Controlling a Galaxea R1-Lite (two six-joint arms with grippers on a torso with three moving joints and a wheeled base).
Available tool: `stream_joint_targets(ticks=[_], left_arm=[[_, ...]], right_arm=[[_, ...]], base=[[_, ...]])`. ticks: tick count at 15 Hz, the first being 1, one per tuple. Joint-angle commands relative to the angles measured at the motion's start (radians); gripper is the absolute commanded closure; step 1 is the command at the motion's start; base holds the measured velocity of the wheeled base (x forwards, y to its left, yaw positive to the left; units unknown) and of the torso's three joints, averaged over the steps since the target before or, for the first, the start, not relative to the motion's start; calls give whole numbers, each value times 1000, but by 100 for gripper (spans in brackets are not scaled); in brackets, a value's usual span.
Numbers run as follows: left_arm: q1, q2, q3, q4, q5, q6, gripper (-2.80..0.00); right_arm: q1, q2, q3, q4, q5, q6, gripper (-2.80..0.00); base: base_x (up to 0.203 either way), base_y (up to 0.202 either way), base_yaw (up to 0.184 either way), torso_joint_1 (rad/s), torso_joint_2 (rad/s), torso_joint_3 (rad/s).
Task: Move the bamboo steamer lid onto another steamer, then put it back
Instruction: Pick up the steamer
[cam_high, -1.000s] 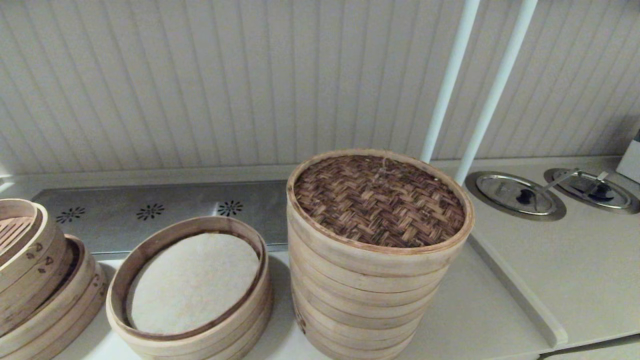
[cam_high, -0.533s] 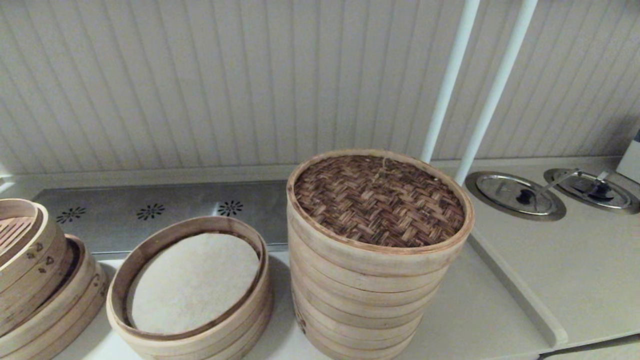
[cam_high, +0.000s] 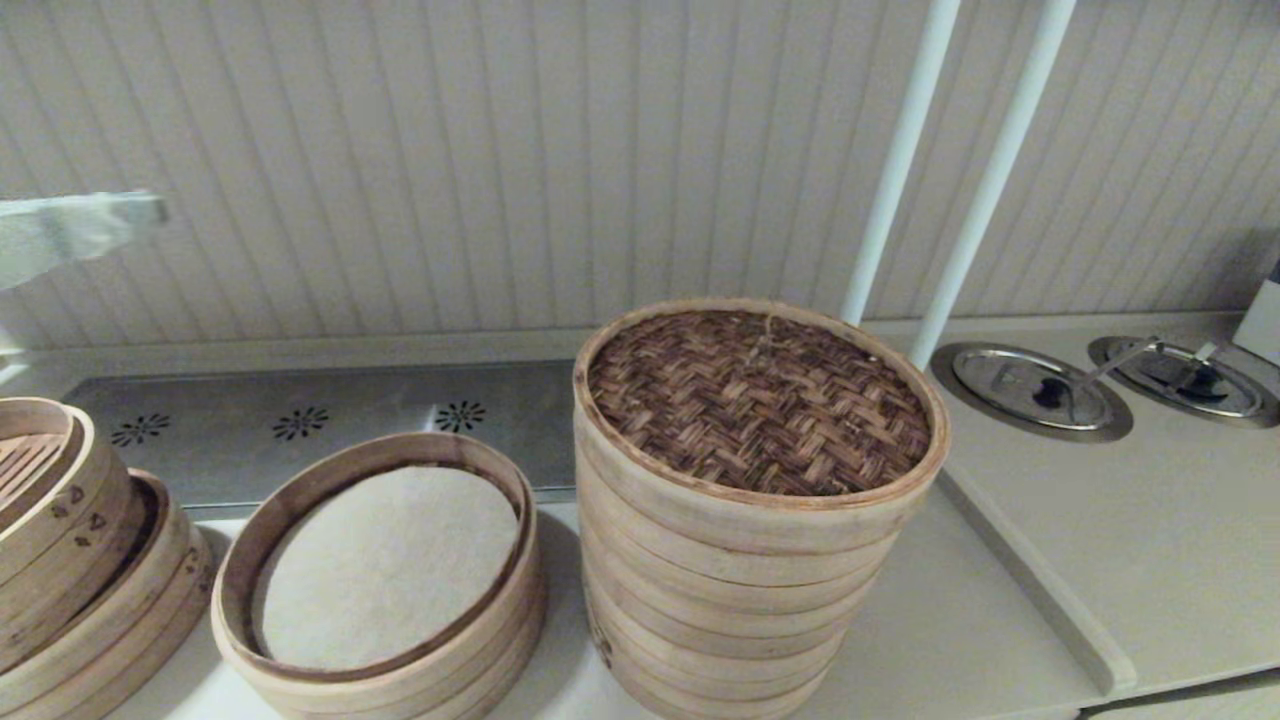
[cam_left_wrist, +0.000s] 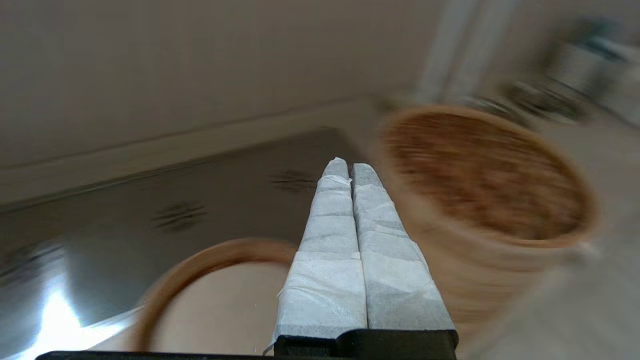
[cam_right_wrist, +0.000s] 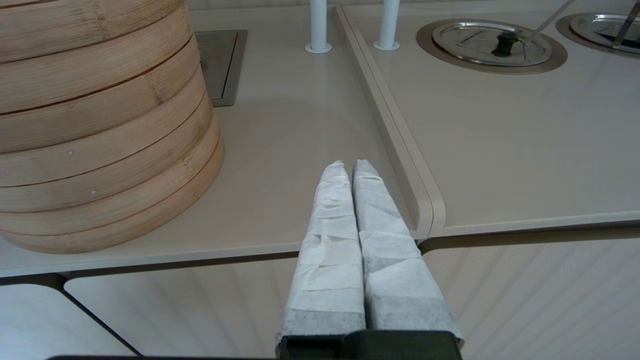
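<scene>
**Resting woven lid caps the tall bamboo stack**

Sitting flat on the tallest steamer stack (cam_high: 730, 600) at centre frame, the bamboo steamer lid (cam_high: 757, 400) shows a dark brown herringbone weave ringed by a smooth pale hoop. The stack beneath it is a column of banded, blond bamboo rings.

To its left sits a low round steamer (cam_high: 380, 575) lined with white cloth, and at the lower left edge a tilted pile of trays (cam_high: 70, 560) with burnt-in marks.

The left gripper (cam_high: 135, 210) hangs at the upper left edge, its tape-wrapped fingers (cam_left_wrist: 330, 220) pressed together on nothing. The right gripper (cam_right_wrist: 350, 167), likewise clenched and empty, is low by the counter's (cam_right_wrist: 300, 140) front edge, beside the stack's base.

Two round steel lids (cam_high: 1035, 390) lie recessed at the right.
</scene>
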Motion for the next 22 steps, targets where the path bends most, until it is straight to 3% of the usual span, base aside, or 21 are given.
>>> stream_joint_targets(ticks=[1, 6, 10, 14, 15, 22], left_arm=[[-133, 205, -94, -1, -41, 1, 0], [-354, 449, -234, 0, -73, 4, 0], [-527, 577, -290, -3, -30, 9, 0], [-580, 662, -313, -6, 30, 42, 0], [-582, 677, -316, -8, 51, 42, -280], [-584, 768, -336, -162, 144, 59, -280]], right_arm=[[0, 1, 2, 0, -1, 0, 0], [0, 1, 2, 0, 0, 0, 0], [0, 1, 2, 0, 0, 0, 0], [0, 1, 2, 0, 0, 0, 0], [0, 1, 2, 0, 0, 0, 0], [0, 1, 2, 0, 0, -1, 0]], base=[[0, 0, 0, 0, 0, 0], [0, 0, 0, 0, 0, 0], [0, 0, 0, 0, 0, 0], [0, 0, 0, 0, 0, 0], [0, 0, 0, 0, 0, 0], [0, 0, 0, 0, 0, 0]])
